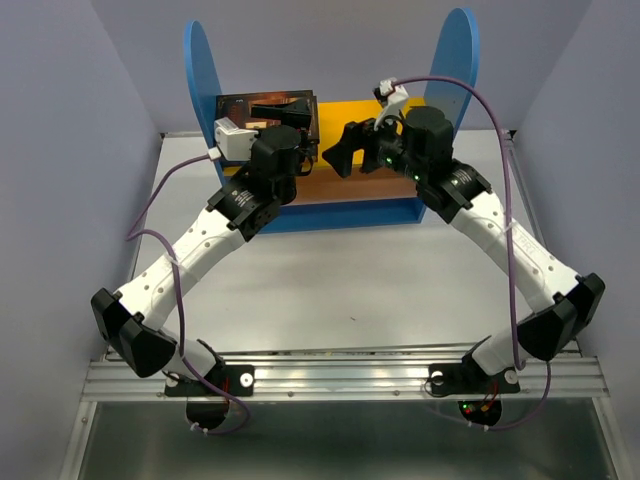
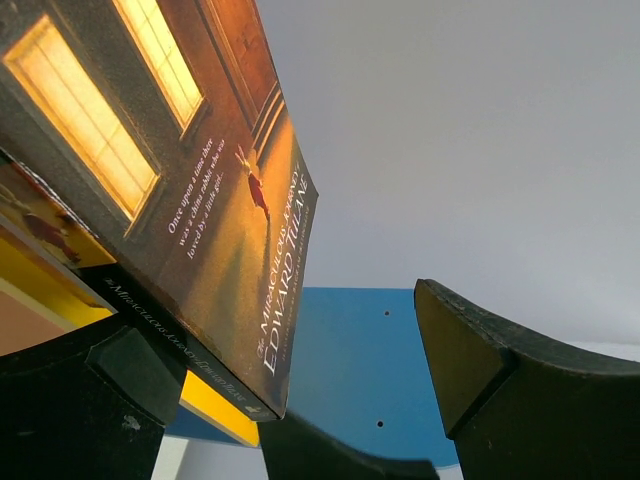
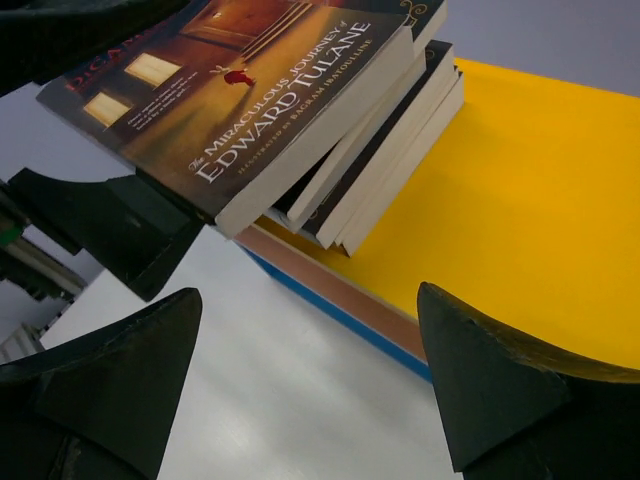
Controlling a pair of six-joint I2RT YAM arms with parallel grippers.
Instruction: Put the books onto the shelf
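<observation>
A stack of several books (image 1: 262, 107) lies flat on the left half of the shelf's (image 1: 455, 70) yellow top board (image 1: 350, 110). The top book, "The Miraculous Journey of Edward Tulane" (image 3: 260, 100), overhangs the ones under it. My left gripper (image 1: 300, 135) is at the stack's near right corner. In the left wrist view that gripper (image 2: 300, 400) is open, and the top book's corner (image 2: 230, 270) sits just above its left finger (image 2: 90, 400) with a wide gap to the right finger. My right gripper (image 3: 310, 380) hangs open and empty right of the stack, over the shelf's front edge (image 3: 335, 285).
The shelf's two tall blue side panels (image 1: 205, 80) stand at either end of the boards, the right one showing in the left wrist view (image 2: 370, 350). The right half of the yellow board (image 3: 530, 200) is bare. Grey walls enclose the white table (image 1: 350, 290).
</observation>
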